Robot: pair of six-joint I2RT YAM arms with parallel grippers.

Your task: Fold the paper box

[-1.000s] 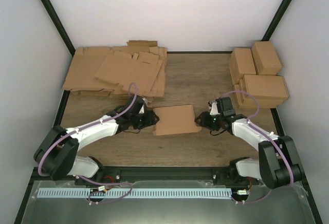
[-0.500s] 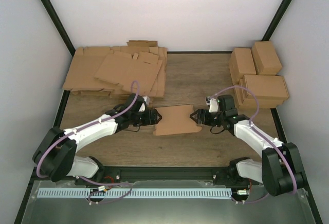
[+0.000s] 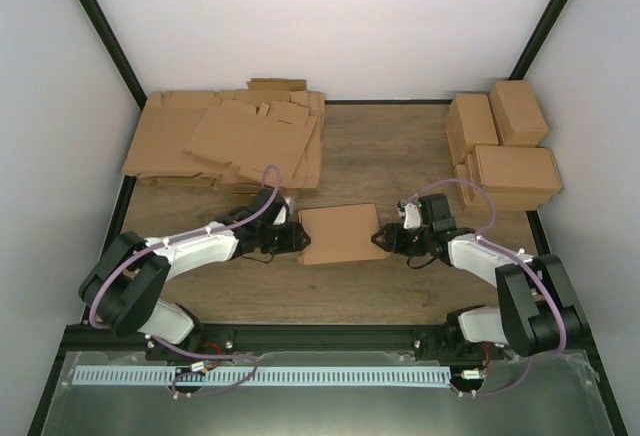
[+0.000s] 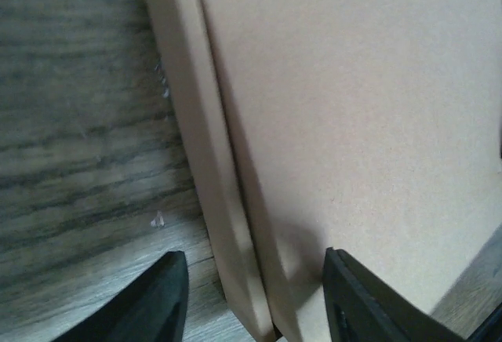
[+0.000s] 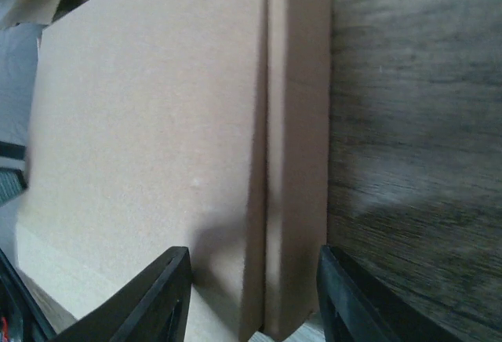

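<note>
The paper box [image 3: 340, 233] lies closed and flat on the wooden table between my two grippers. My left gripper [image 3: 296, 239] is at its left end, open. In the left wrist view the gripper [image 4: 255, 307] straddles the box's side wall [image 4: 208, 169], one finger over the lid [image 4: 353, 122], the other over the table. My right gripper [image 3: 385, 239] is at the box's right end, open. In the right wrist view it [image 5: 252, 303] straddles the side wall [image 5: 298, 161] the same way, beside the lid [image 5: 149, 122]. Neither pair of jaws clamps the cardboard.
A heap of flat notched cardboard sheets [image 3: 230, 141] lies at the back left. Several folded boxes [image 3: 505, 146] are stacked at the back right. A black frame rail [image 3: 330, 336] runs along the table's near edge.
Both grippers have stayed against the box's ends. Half a second ago the box lay flat, much as it does now.
</note>
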